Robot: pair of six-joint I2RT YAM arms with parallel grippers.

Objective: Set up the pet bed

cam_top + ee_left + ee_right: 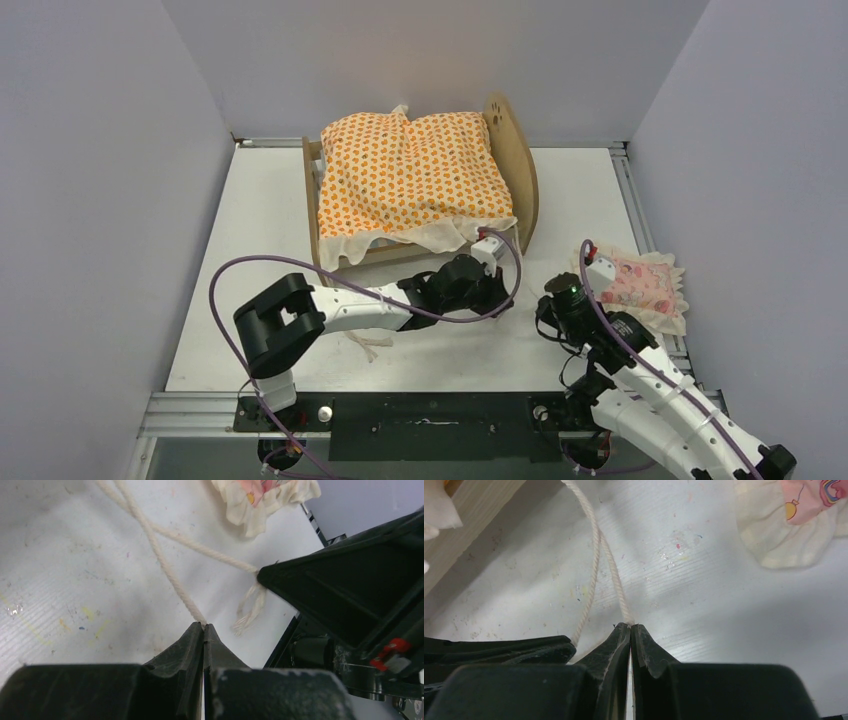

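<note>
The pet bed (525, 165) stands at the back centre, its plywood headboard with the paw cutout on the right. The orange-patterned mattress (410, 175) lies on it and hides the base. Two cream cords run from the bed over the table and cross. My left gripper (204, 625) is shut on one cord (165, 570). My right gripper (630, 625) is shut on the other cord (616, 587), whose frayed end (250, 611) hangs past it. Both grippers meet low in front of the bed's near right corner, left (508, 292) and right (538, 300).
The pink frilled pillow (640, 285) lies on the table at the right, close behind the right wrist. A loose piece of cream cord (365, 345) lies under the left forearm. The bed's wooden side rail (474, 525) is just left of the cords.
</note>
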